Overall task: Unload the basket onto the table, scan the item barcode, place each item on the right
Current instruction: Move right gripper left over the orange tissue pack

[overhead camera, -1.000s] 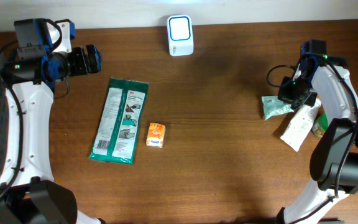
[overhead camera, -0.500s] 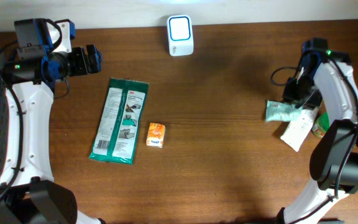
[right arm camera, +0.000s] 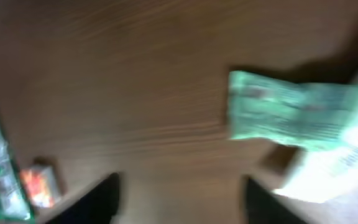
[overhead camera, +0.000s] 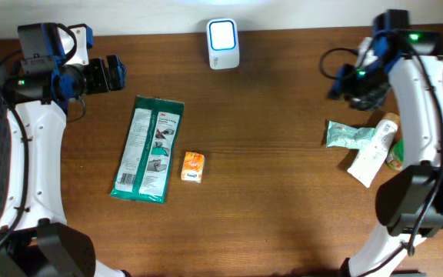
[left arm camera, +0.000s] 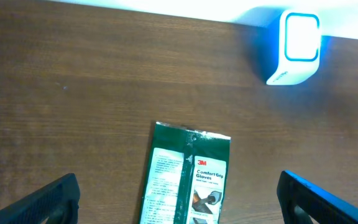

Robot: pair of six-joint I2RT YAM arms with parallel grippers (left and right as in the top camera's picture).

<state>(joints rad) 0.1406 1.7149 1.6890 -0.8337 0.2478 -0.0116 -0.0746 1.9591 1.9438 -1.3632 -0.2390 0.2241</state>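
While my right gripper (overhead camera: 350, 83) hung above the right side of the table (overhead camera: 283, 192), its jaws stood well apart with nothing between them. In the wrist view its two dark fingers (right arm camera: 101, 199) were only blurred smears at the bottom edge. The pouch (overhead camera: 350, 135), a crinkled mint-green packet, lay flat on the dark wood grain, clear of my fingers. Its right end met a white tube (overhead camera: 373, 154) that lay slanted beside it.

My left gripper (overhead camera: 110, 75) hovered over the far left corner, jaws spread wide and empty. Its blue-black fingers (left arm camera: 48, 202) framed the top of a glove pack (left arm camera: 188, 180), a long glossy green sachet with a crimped end. A small orange box (overhead camera: 193, 167) sat just beside that pack's lower right. The scanner (overhead camera: 223, 44), a rounded white block with a glowing blue-rimmed face, stood at the table's back edge, well apart from the pouch.
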